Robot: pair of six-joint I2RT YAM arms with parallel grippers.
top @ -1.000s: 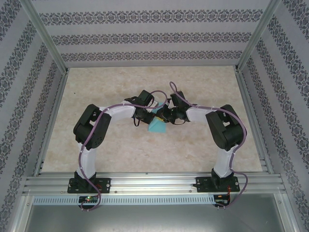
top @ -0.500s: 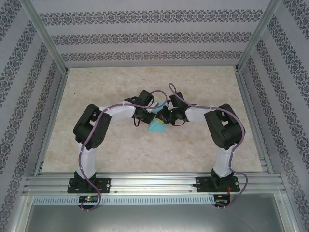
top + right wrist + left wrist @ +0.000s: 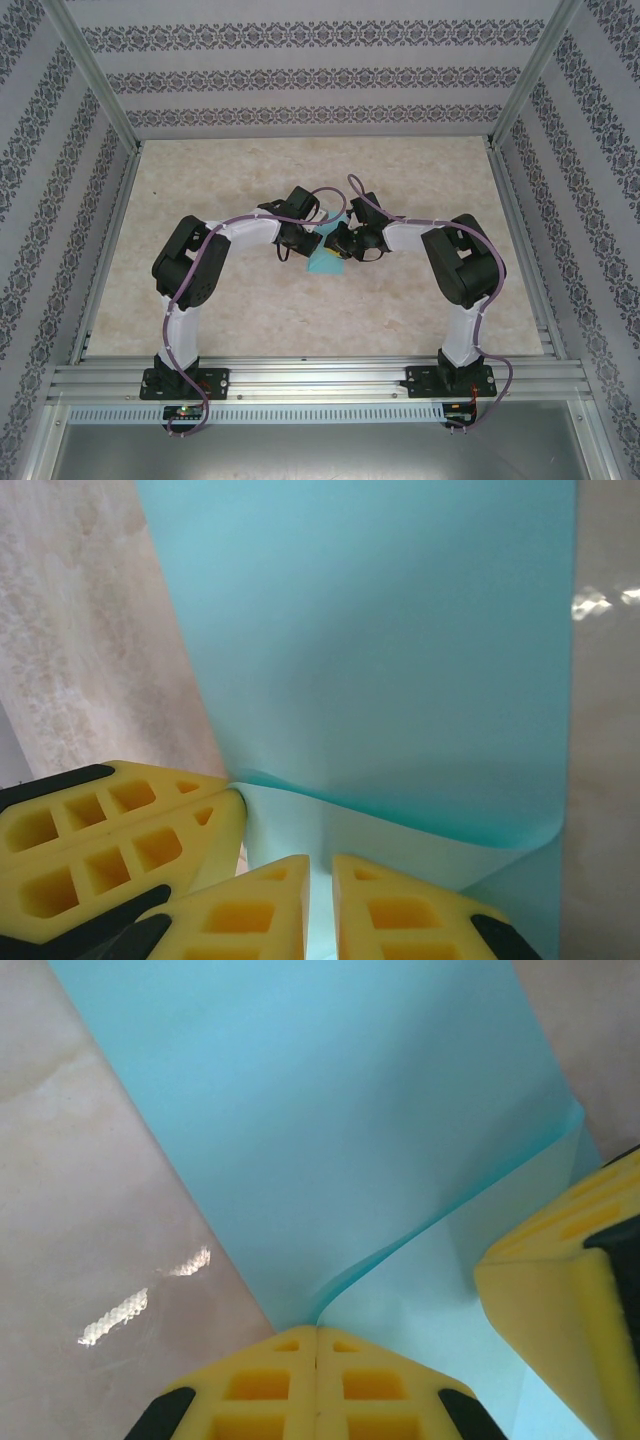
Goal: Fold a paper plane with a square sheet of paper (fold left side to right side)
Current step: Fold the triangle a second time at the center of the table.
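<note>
Two grippers together near the centre of the table (image 3: 200,180), left gripper (image 3: 316,1338) closed, seemingly pinching an edge of the square sheet of paper (image 3: 330,1130), right gripper (image 3: 320,875) narrowly open around its lifted, curling flap, remainder flat mid-table.

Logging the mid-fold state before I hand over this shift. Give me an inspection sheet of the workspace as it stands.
Surface: pale marbled table, glossy.
Job's things: square sheet of paper, teal, folded over itself, upper layer bowed, not pressed flat.
Clutter: nothing seen.
Grippers: left gripper shut on the sheet's edge; right gripper slightly open close beside, paper between its fingers.
Cables: purple cables run along both arms, off the paper.
Surroundings: patterned walls, aluminium frame.
</note>
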